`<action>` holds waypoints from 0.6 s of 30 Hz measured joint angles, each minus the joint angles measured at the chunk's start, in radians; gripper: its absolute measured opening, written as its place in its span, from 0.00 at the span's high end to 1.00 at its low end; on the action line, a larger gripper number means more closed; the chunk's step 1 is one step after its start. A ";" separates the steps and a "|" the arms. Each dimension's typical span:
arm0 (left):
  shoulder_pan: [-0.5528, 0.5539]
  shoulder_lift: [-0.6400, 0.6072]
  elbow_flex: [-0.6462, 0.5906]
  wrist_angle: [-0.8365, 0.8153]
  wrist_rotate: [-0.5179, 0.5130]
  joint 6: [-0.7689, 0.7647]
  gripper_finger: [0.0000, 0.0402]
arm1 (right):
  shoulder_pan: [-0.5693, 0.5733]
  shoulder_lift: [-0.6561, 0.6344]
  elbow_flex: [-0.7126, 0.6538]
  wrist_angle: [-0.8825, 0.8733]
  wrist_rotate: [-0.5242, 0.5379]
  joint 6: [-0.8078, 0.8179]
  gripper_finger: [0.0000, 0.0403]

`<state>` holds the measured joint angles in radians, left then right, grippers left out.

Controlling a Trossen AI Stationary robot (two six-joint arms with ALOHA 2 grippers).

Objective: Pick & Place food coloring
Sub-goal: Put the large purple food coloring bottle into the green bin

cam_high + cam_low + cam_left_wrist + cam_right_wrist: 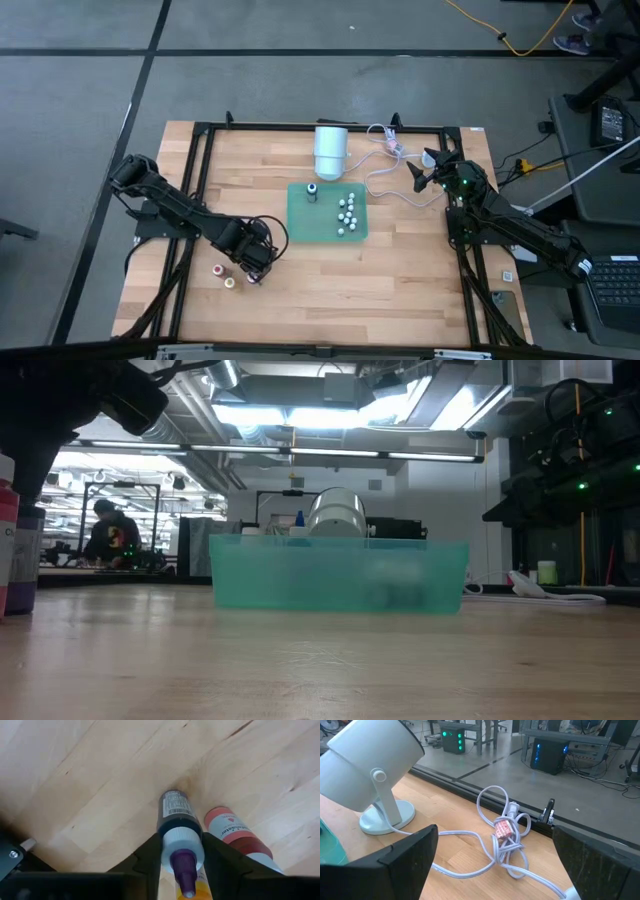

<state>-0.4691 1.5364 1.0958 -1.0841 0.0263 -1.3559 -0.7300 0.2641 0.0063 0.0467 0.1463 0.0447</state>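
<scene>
The food coloring bottles are tiny. A purple-tipped dark one [175, 820] stands between the fingers of my left gripper [182, 862], which is shut on it near the table's near-left area [254, 270]. A red bottle [232, 830] stands right beside it, and a yellow one [197, 892] shows partly behind the purple tip. In the high view the red bottle [216, 269] and the yellow bottle [229, 283] stand upright on the wood. A blue-topped bottle [312, 190] stands in the green tray [300, 228]. My right gripper [428, 172] hangs open at the far right, over nothing. My left gripper pinches the purple bottle at its white collar [182, 840], just below the purple tip, one finger [150, 857] on each side. The fingers come from above, pointing down. The bottle is upright; whether its base still rests on the wood, I cannot tell.
A large white cylinder on a stand [330, 150] sits at the far edge behind the tray. A looped white cable [502, 832] lies between it and my right gripper [495, 870]. Several small white round things [347, 212] lie in the tray. Bare wood spreads near and right of the tray.
</scene>
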 joint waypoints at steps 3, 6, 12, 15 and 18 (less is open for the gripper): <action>0.017 -0.014 0.000 0.000 0.004 0.023 0.72 | 0.000 0.000 0.000 0.000 0.000 0.000 0.02; 0.045 -0.032 0.005 -0.006 0.007 0.061 0.72 | 0.000 0.000 0.000 0.000 0.000 0.000 0.02; 0.129 -0.042 0.074 -0.087 0.006 0.215 0.70 | 0.000 0.000 0.000 0.000 0.000 0.000 0.02; 0.179 -0.042 0.122 -0.122 -0.001 0.302 0.71 | 0.000 0.000 0.000 0.000 0.000 0.000 0.02; 0.232 -0.043 0.170 -0.146 -0.002 0.382 0.72 | 0.000 0.000 0.000 0.000 0.000 0.000 0.02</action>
<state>-0.2367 1.4937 1.2657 -1.2300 0.0242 -0.9741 -0.7300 0.2642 0.0063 0.0465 0.1463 0.0448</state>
